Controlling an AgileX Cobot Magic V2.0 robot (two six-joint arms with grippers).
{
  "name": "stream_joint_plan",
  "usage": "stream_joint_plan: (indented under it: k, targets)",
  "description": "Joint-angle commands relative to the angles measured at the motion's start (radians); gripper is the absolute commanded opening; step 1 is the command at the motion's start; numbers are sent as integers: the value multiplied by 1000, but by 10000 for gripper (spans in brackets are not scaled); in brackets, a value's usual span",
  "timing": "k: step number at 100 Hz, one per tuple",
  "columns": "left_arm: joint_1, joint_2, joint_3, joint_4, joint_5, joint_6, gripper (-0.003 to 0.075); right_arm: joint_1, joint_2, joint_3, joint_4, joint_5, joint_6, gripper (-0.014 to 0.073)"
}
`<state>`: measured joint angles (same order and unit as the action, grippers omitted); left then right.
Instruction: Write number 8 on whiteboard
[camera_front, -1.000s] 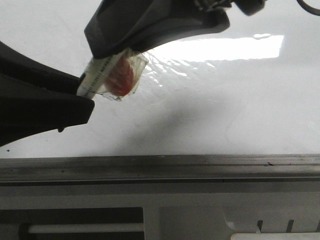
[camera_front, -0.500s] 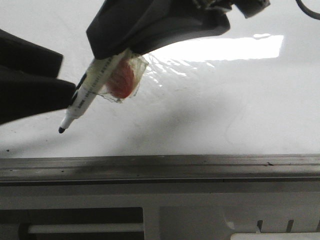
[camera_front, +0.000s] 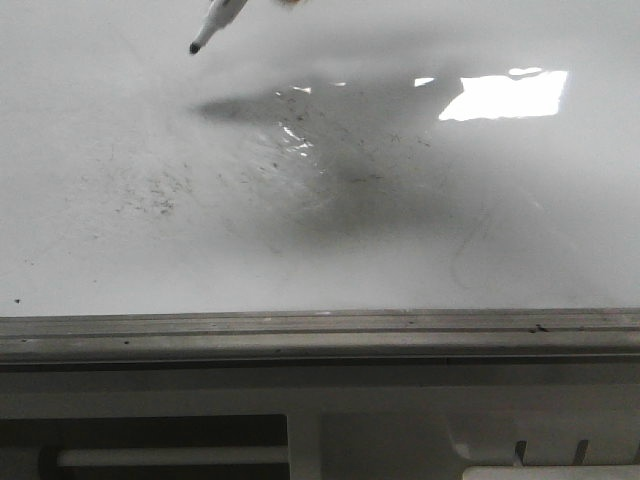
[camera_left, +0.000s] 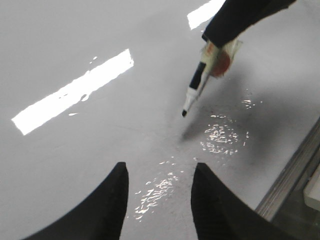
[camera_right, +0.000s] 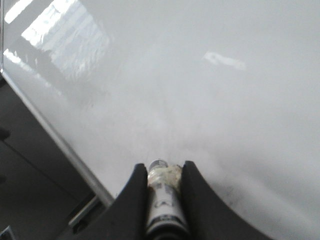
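Now, right gripper: jaws pinching the marker between them, its barrel wrapped with clear tape at the fingers.
Right gripper seen from the left wrist: dark fingers at about 1 o'clock of that picture, a red patch under the tape beside the barrel.
Marker tip: black, bare, pointing down at the whiteboard; from the front it shows at about 11 o'clock, with its shadow lying apart from it on the board, so tip and surface look apart.
Left gripper: jaws spread, nothing between them, held over the board with the marker tip ahead at roughly 12 to 1 o'clock.
Whiteboard: glossy, bright window reflections, grey smudges and dark specks across its middle.
Number 8: no drawn figure shows on the board.
Board edge: grey metal strip along the near side.
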<state>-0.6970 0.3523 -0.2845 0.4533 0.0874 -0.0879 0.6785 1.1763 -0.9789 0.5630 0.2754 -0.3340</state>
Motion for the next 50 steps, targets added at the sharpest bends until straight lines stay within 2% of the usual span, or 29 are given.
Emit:
stream_joint_plan:
  k: [1, 20, 37, 50]
  targets:
    - [17, 0, -29, -26, -49, -9, 283, -52, 2, -85, -7, -2, -6, -60]
    - [19, 0, -29, -53, -51, -9, 283, -102, 55, -141, -32, 17, -8, -60]
    - [19, 0, -29, -53, -55, -9, 283, -95, 159, -143, -34, 111, -8, -60]
    - [19, 0, -29, -53, -55, -9, 283, -90, 169, -135, -62, 156, -8, -59]
